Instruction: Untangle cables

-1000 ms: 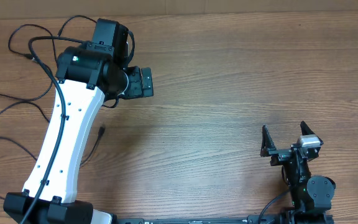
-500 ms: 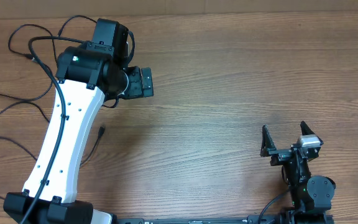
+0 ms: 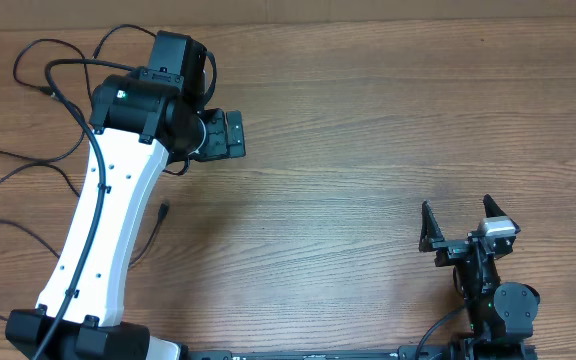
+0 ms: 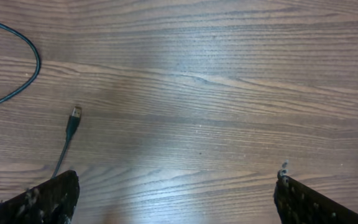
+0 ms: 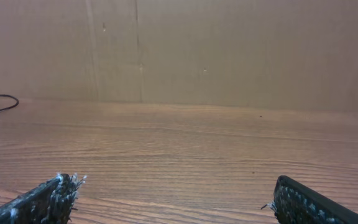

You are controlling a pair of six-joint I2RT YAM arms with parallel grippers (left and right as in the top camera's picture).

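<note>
**Overhead, left wrist and right wrist views.** My left gripper (image 3: 230,133) hung over the upper left of the table (image 3: 388,120). In the left wrist view its fingers (image 4: 48,199) stood at opposite edges of the frame, spread wide, with only bare wood grain between them. The cables (image 3: 8,175) lay as loose thin black strands on the left side of the table, curving out from beside my white left arm (image 3: 98,230) toward the table's left edge. One strand ended in a plug (image 3: 163,210) just beside the arm, on its inner side. In the left wrist view that plug (image 4: 74,114) showed a small silvery tip pointing away from the camera. Its cord ran down toward the left finger, and I could not tell whether the two touched. A loop (image 4: 33,53) of cable curved through the upper left corner, apart from the plug. My right gripper (image 3: 460,225) stood at the lower right of the table, well apart from the cables, its jaws likewise spread wide and empty. Its wrist view showed bare table between the fingers (image 5: 42,202), a brown wall (image 5: 229,50) beyond, and one thin dark strand at the far left edge.
</note>
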